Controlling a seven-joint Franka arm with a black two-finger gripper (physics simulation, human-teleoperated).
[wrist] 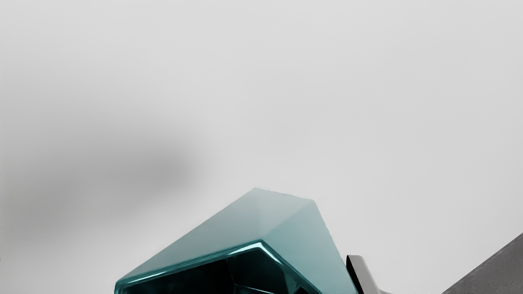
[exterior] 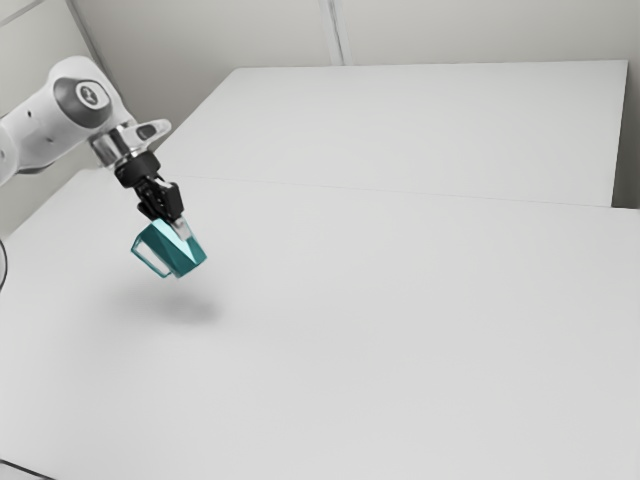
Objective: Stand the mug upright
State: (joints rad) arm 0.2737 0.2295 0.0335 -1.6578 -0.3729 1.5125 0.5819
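One glossy, teal, faceted mug (exterior: 180, 260) is hanging tilted above the smooth white table (exterior: 400, 320), and the black two-finger gripper (exterior: 179, 230) is grasping it between its jaws.

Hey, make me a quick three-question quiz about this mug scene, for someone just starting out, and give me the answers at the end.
1. Multiple choice: on the teal mug, the handle sticks out toward the exterior view's
A) left
B) right
2. Fill in: the black gripper holds the mug clear of the white table, where a blurry gray ____ falls.
3. True or false: the mug already stands upright on the table.

Key: 1. A; 2. shadow; 3. false
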